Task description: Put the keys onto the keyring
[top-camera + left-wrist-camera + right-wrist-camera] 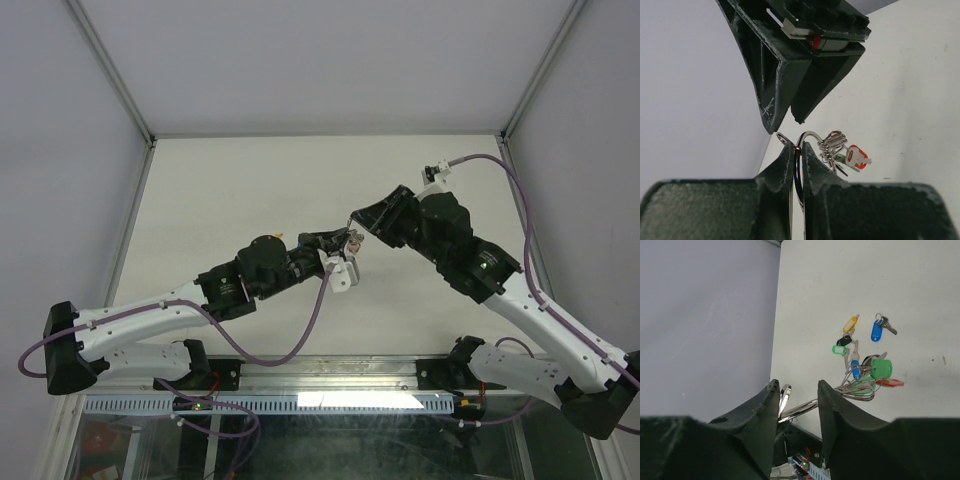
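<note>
My left gripper [798, 148] is shut on the keyring [811, 133], a thin silver wire ring that stands edge-on between its fingers. A bunch of keys [834, 145] hangs on the ring, one with a red cap [858, 156]. My right gripper [797, 390] is open, its jaws either side of the ring's pried-apart end [801, 409]. Beyond it hang green-capped [881, 368] and red-capped [890, 382] keys. Yellow [850, 323], blue [876, 330], green [839, 349] and black [843, 341] tagged keys show further off. In the top view both grippers [340, 250] [357, 228] meet mid-table.
Grey walls enclose the white table [250, 190] on the left, back and right. The right gripper's body [805, 55] hangs close above the left fingers. Purple cables [300, 340] trail from both arms near the front rail.
</note>
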